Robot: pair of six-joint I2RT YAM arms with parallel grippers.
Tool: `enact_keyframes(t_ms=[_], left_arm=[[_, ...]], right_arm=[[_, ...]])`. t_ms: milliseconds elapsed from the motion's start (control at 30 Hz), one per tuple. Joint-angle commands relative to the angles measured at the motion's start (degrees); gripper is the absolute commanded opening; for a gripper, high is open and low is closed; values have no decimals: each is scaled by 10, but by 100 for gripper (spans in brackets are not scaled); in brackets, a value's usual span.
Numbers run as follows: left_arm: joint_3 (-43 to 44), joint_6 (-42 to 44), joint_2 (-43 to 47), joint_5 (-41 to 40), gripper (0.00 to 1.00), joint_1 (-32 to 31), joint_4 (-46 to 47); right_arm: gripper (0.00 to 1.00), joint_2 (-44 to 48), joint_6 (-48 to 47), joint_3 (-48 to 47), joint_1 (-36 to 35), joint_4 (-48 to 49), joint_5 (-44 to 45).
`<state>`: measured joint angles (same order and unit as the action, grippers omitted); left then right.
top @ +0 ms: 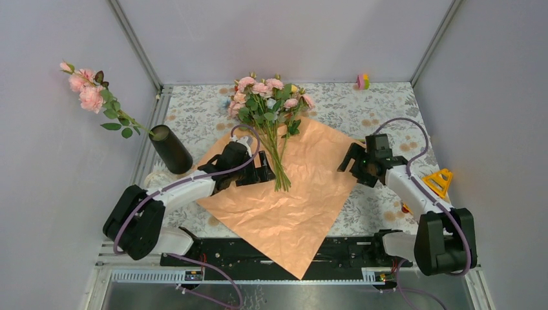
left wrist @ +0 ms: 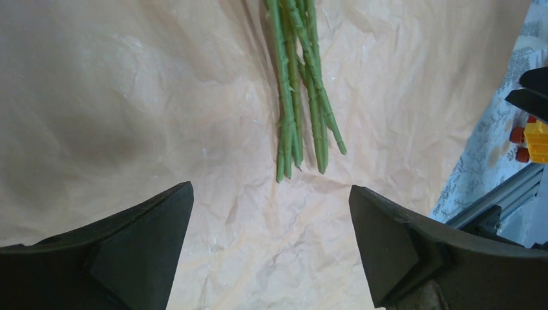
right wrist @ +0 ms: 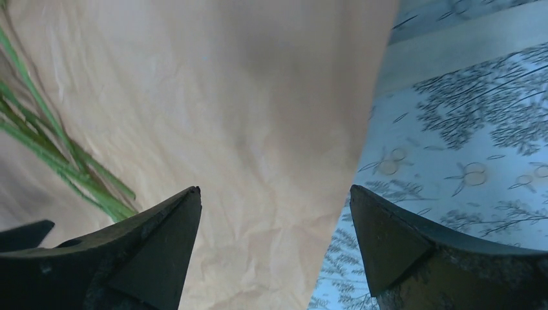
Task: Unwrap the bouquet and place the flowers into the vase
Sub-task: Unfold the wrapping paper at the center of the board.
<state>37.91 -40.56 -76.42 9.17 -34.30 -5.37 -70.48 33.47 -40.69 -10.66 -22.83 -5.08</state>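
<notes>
Vase (top: 170, 149) far left on the tabletop (top: 388, 110), close to the wall, with one pink spray (top: 87, 90) in it hanging well out over the side — top-heavy, likely to tip at a nudge from the left arm. Left claw (top: 265, 173) released, jaws wide and empty, low over the paper (top: 291, 213), just short of the cut stem ends (left wrist: 300, 116). Danger in closing here: crinkled sheet pinched along with the stems, or only one or two stems caught and the rest left fanned apart. Flowers (top: 268, 100) lying loose across the sheet, heads toward the far edge, well apart from the vase — a long carry, leaves apt to snag on the narrow rim. Right claw (top: 349, 161) likewise released and empty, at the sheet's right corner; paper free to slide or lift under any drag. Yellow toy (top: 439, 181) near that arm, liable to be swept aside.
</notes>
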Motion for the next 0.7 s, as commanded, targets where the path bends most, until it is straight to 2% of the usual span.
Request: enact_keyframes(t_ms=[0, 100, 433, 667], left_arm=[[28, -2, -29, 6, 99, 7, 49], [30, -2, -45, 1, 99, 9, 51], [19, -8, -80, 10, 99, 19, 74], [5, -16, -89, 11, 99, 27, 83]], right_arm=[[91, -13, -1, 14, 53, 50, 12], [88, -26, -2, 19, 81, 71, 8], [66, -74, 10, 40, 122, 122, -20], [38, -120, 15, 31, 128, 141, -32]])
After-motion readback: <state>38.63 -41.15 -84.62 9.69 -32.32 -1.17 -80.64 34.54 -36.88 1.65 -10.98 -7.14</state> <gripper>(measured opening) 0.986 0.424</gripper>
